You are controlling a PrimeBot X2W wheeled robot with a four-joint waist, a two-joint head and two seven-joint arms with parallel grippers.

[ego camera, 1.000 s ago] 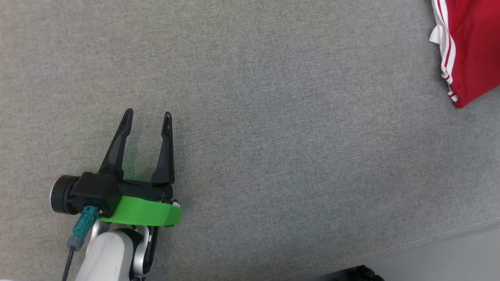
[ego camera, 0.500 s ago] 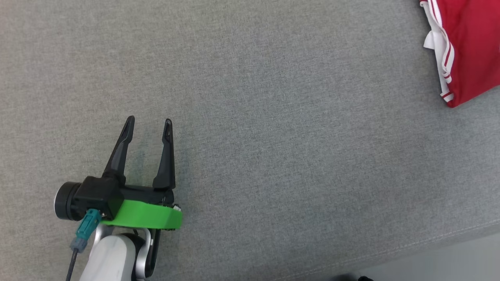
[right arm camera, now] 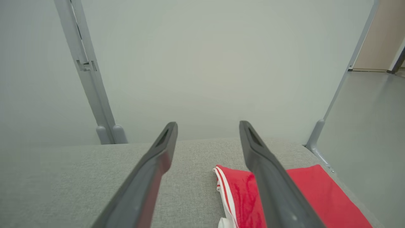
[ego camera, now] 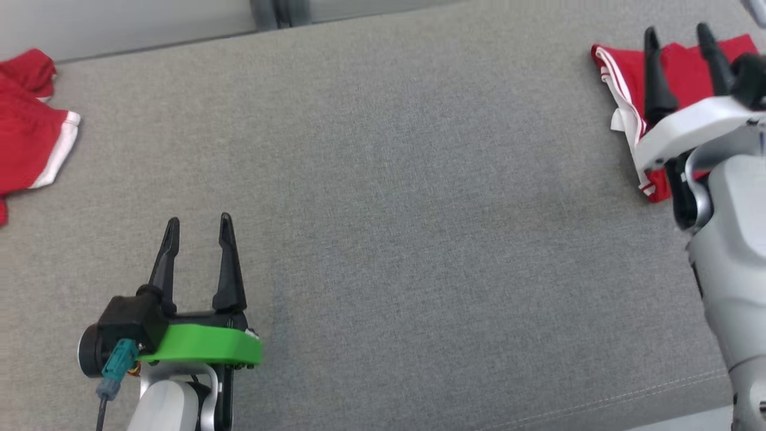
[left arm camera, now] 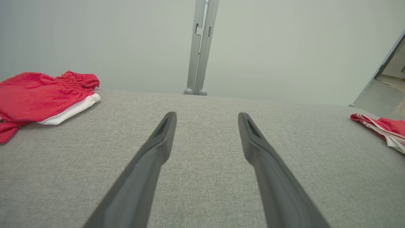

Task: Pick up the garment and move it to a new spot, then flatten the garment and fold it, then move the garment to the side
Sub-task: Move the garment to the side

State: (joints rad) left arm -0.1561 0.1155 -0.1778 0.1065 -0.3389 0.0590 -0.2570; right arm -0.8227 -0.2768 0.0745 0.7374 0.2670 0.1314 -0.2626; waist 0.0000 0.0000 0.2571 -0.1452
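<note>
Garment (right arm camera: 240,193), red with white stripes, lies folded at the far right edge of the grey padded surface (ego camera: 419,209), flat on the cloth near the corner. My right gripper (ego camera: 676,33) hangs over it, jaws spread wide with nothing between them. In the right wrist view the red cloth sits below one jaw and the other is over bare grey. The tips don't touch the fabric; they're well above it. Left gripper (ego camera: 199,218) is low on the left over bare grey, also spread wide and empty, well apart from any clothing. A second red garment (ego camera: 27,137) with a white hem sits crumpled at the far left edge.

Step, my read: this is the last one, moving it to the side, and it looks done. The folded piece is parked at the side with no grip on it. The fold is tidy enough, though the striped edge curls a little.

Next move, as I judge it: lift the right arm up and back, jaws kept wide so they don't snag that striped edge. If the crumpled one is next, the left arm reaches over, pinches it at the hem and carries it to the middle.
</note>
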